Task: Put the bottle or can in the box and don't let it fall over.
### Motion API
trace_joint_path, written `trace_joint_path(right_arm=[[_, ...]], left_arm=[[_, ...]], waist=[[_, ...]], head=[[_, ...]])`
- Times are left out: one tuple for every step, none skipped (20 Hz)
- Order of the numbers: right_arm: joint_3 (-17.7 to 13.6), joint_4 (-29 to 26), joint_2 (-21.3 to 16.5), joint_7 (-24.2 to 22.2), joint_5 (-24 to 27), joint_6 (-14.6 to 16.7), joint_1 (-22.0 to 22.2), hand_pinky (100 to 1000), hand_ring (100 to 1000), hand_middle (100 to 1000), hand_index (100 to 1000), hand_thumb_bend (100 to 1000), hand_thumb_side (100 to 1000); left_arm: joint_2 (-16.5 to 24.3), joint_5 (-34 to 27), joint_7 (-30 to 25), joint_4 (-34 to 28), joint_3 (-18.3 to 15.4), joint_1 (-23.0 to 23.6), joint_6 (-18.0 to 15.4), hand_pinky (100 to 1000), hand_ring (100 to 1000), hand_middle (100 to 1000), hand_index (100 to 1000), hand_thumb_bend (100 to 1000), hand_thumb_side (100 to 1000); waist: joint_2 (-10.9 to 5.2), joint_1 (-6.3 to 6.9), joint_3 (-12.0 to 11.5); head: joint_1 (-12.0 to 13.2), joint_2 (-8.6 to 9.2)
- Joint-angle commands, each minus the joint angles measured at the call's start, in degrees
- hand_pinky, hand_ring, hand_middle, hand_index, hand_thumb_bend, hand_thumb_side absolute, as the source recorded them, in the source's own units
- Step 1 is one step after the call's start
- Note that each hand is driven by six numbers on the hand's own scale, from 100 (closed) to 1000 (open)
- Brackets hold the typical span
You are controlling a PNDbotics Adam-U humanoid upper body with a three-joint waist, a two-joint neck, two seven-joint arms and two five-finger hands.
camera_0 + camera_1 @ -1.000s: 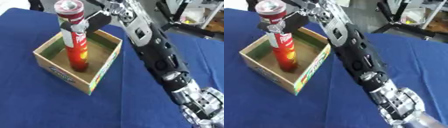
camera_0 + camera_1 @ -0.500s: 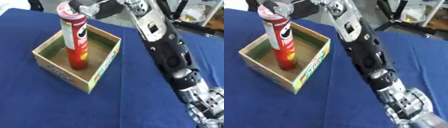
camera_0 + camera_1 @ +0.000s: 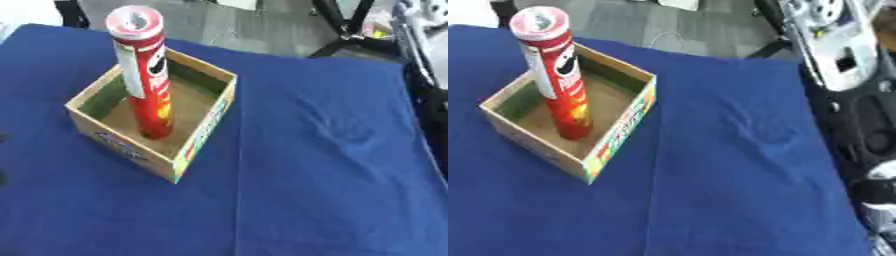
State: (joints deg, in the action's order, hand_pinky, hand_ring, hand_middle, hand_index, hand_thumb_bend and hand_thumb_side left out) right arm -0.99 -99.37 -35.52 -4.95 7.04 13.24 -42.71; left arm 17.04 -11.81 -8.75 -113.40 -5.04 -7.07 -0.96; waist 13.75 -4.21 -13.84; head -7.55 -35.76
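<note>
Can [image 3: 145,75], tall and red, is standing upright inside the cardboard box [image 3: 204,139] on the blue cloth [image 3: 332,170], no longer touched. Being narrow and probably light, it is judged tippy; gripping mid-body is advised. Neither hand is being shown, so finger state cannot be told.

Along the right edge of the right eye view, the robot's arm [image 3: 859,100] shows as a chain of bulky black housings with rounded joint covers. Its upper segment is silver-grey metal with small dark square cut-outs and round screw-like spots. A silvery joint gleams near the lower right corner.
</note>
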Motion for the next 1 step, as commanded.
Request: trace_joint_path(right_arm=[[-2.7,-5.2,-3.7,2.6,5.6,-0.6,3.6,917,765,804,936,100,600]], left_arm=[[0.4,0.2,0.4,-1.2,-0.7,-0.1,-0.2,368,747,663,700,162,822]], waist=[[-1.19,0.57,0.5]], head=[[1.1,-0.26]])
